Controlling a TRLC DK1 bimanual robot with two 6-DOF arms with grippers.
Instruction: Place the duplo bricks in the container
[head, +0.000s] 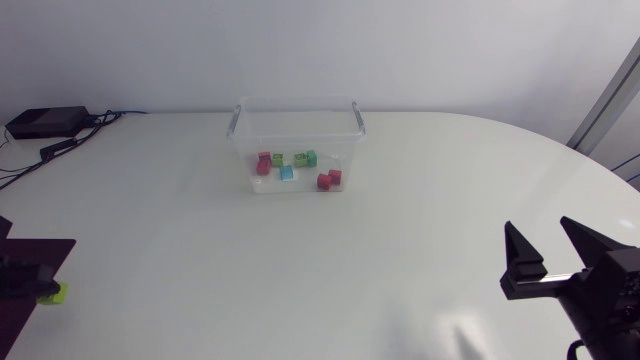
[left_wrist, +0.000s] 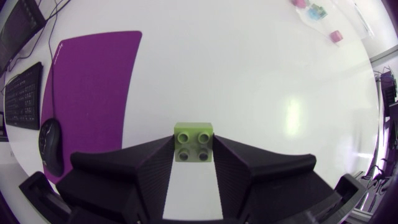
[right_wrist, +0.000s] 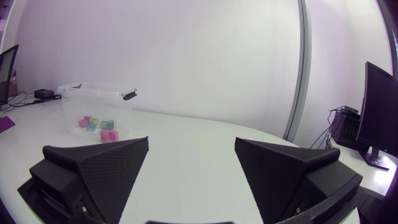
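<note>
A light green duplo brick (left_wrist: 193, 132) sits studs-up between the broad black fingers of my left gripper (left_wrist: 193, 149), which is shut on it. In the head view that gripper (head: 42, 288) is at the table's near left edge, with the green brick (head: 53, 292) just showing. The clear container (head: 297, 104) stands at the back middle and holds several bricks: red (head: 263, 163), green (head: 309, 158), cyan (head: 287, 172). My right gripper (head: 548, 252) stands open and empty at the near right. In the right wrist view the container (right_wrist: 93, 93) is far ahead of that gripper (right_wrist: 191, 163).
A black box (head: 45, 122) with cables lies at the back left. A purple mat (left_wrist: 87, 93) with a mouse (left_wrist: 50, 146) lies beside my left gripper. Open white tabletop (head: 300, 270) stretches between both grippers and the container.
</note>
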